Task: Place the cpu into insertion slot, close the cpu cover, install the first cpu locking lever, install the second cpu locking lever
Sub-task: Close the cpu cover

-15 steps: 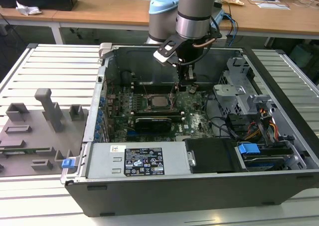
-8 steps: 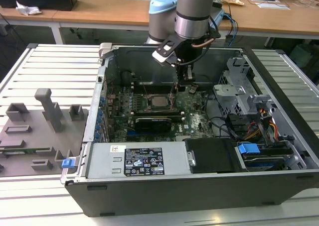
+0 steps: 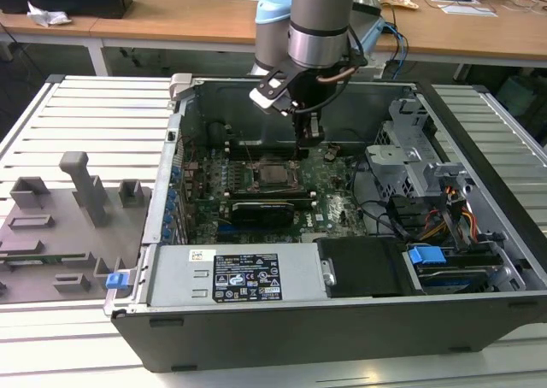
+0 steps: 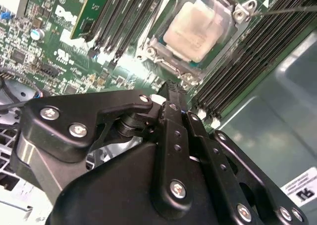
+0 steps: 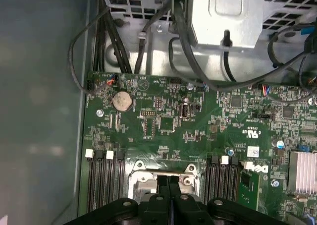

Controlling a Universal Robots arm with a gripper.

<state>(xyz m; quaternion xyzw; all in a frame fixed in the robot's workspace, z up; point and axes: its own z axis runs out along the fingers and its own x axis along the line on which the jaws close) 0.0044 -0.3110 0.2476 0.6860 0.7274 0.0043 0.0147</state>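
The computer case's near wall and the labelled power supply lie closest in the exterior view. Beyond them, on the green motherboard, the cpu sits in its socket. The gripper hangs low over the board just beside it, toward the exterior view's right.

In the second wrist view the black fingers are pressed together with nothing between them, their tip next to a corner of the socket. The cpu lies flat in the insertion slot, with the cpu cover down around it. A thin wire lever runs off from one corner.

In the first wrist view the closed fingertips hide part of the socket. Memory slots flank it and a coin battery lies further up the board.
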